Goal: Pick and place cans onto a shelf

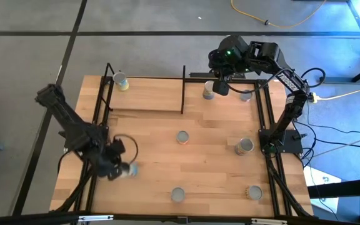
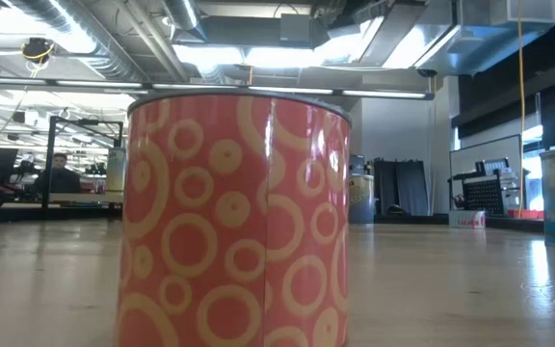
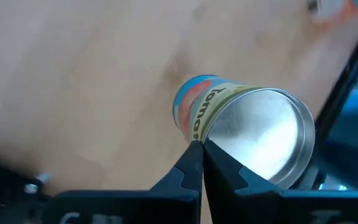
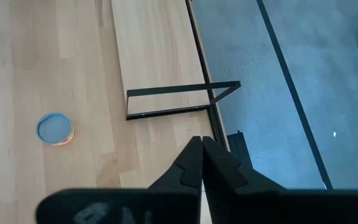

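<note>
Left gripper point(image 3: 201, 149) jaws pinched fully together, tips gripping a tipped tomato can's point(image 3: 241, 134) rim. Right gripper point(image 4: 201, 146) jaws closed, empty.

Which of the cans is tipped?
The blue, orange and tan can at the left end effector near the table's left edge: its silver end faces mostly up, tilted, while the other cans stand upright.

Cans point(image 1: 182, 137) scattered on table, one point(image 1: 121, 81) upright on shelf point(image 1: 145, 94) corner
</note>
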`<control>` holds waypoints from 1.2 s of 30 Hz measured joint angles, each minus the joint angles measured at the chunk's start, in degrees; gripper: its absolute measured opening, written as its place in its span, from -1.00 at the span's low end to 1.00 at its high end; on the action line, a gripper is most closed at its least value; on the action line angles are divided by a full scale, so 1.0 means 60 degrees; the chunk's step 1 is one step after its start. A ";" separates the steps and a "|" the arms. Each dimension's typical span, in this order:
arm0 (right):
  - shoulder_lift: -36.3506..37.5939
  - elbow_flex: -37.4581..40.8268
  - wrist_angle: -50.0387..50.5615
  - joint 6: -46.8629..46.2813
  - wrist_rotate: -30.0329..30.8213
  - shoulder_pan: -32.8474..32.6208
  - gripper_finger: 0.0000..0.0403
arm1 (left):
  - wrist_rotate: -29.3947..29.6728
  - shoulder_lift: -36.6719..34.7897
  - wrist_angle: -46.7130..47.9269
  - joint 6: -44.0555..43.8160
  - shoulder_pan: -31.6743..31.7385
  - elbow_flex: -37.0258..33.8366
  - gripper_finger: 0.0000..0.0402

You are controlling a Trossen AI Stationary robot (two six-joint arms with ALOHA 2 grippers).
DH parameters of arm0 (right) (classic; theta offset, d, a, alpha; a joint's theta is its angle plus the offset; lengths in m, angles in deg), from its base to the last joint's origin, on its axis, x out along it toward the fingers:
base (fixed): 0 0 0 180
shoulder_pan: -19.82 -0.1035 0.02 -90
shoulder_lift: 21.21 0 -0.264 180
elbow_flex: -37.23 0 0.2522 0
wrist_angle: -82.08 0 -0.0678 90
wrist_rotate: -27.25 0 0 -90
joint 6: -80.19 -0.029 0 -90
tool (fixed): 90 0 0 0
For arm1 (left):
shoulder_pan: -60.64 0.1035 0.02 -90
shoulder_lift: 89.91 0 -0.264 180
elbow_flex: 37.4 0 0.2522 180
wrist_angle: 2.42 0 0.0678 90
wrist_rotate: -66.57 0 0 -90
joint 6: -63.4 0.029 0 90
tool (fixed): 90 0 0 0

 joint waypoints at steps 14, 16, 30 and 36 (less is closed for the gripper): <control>0.0000 0.0000 -0.0104 0.0018 0.0004 0.0000 -0.95 | 0.0186 -0.1377 0.2594 -0.0492 0.4407 0.0016 -1.00; 0.0000 0.0000 -0.0104 0.0026 0.0004 0.0001 -0.95 | 0.0235 -0.1442 0.2599 -0.0320 0.5047 0.0016 -1.00; 0.0000 0.0000 -0.0101 0.0033 0.0007 0.0003 -0.95 | 0.1152 -0.1442 0.1962 0.1608 0.9049 0.0016 -1.00; 0.0000 0.0000 -0.0101 0.0039 0.0007 0.0003 -0.95 | 0.1637 -0.1400 0.1999 0.2312 1.0336 0.0017 -1.00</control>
